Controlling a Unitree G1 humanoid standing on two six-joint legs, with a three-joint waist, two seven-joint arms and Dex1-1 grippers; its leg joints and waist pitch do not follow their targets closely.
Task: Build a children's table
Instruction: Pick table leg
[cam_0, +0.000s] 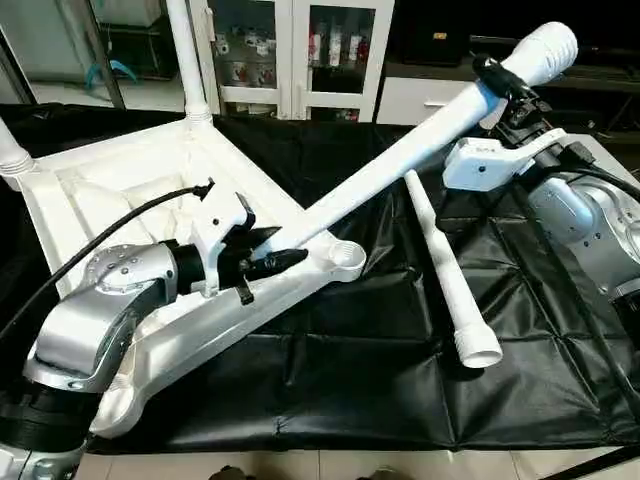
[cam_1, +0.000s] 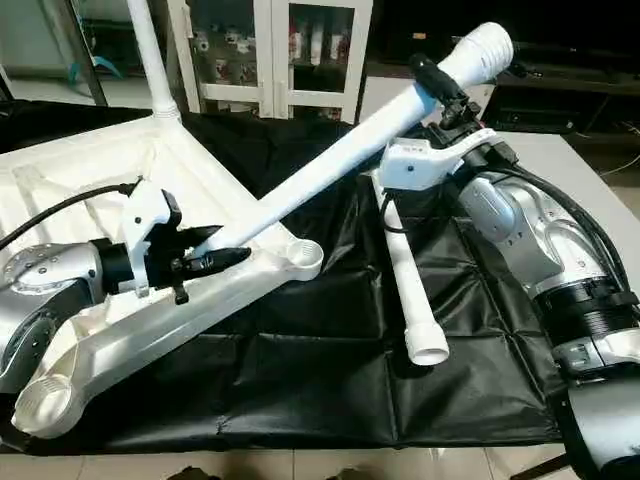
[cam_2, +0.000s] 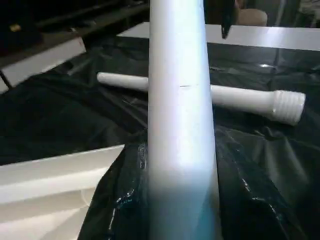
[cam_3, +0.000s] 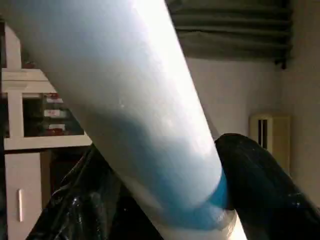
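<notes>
The white tabletop (cam_0: 230, 335) lies underside up on the left of the black cover. Two legs stand upright in its far sockets (cam_0: 186, 50) (cam_0: 10, 150). A third long white leg (cam_0: 400, 160) slants up from the tabletop toward the back right. My left gripper (cam_0: 283, 247) is shut on its thin lower end, close to an empty corner socket (cam_0: 345, 258). My right gripper (cam_0: 497, 78) has its black fingers wrapped round the leg just below its ribbed thick end (cam_0: 545, 45). In the left wrist view this leg (cam_2: 180, 125) runs up the middle.
Another loose leg (cam_0: 450, 280) lies on the black cover (cam_0: 350, 380), ribbed end toward the front edge. A white glass-door cabinet (cam_0: 300, 50) stands behind. A pale surface (cam_1: 570, 160) borders the cover at the right.
</notes>
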